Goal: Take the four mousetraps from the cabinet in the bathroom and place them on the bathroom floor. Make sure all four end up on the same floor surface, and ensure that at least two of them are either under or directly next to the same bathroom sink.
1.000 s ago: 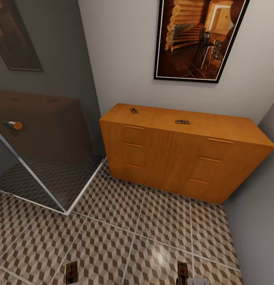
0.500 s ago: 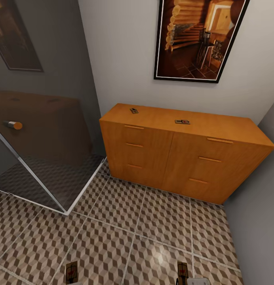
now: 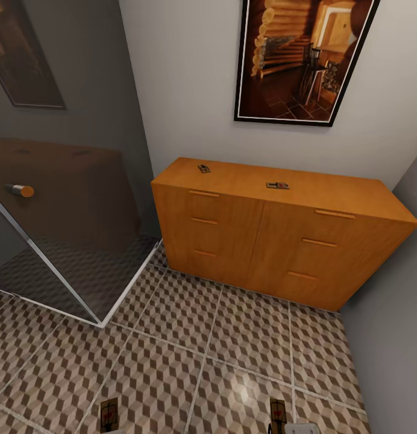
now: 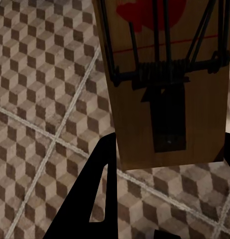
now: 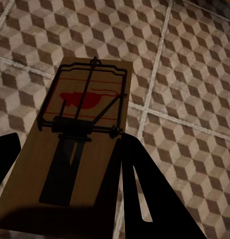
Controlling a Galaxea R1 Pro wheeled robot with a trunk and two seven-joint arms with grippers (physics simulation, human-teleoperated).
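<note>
The orange-brown cabinet (image 3: 257, 241) stands against the far wall, with two mousetraps (image 3: 203, 168) (image 3: 278, 185) lying flat on its top. Two more mousetraps (image 3: 108, 413) (image 3: 277, 415) show at the head view's near edge, above the cube-patterned bathroom floor (image 3: 202, 349). In the left wrist view my left gripper (image 4: 170, 145) is shut on a tan mousetrap (image 4: 165, 79) held over the tiles. My right gripper (image 5: 69, 149) is shut on another mousetrap (image 5: 90, 99), its red spot and wire frame facing the camera. The sink is out of view.
A dark glass shower panel (image 3: 70, 241) with a round handle (image 3: 20, 190) stands at the left. A framed picture (image 3: 305, 57) hangs above the cabinet. A grey wall (image 3: 389, 301) closes the right side. Tiled floor lies between me and the cabinet.
</note>
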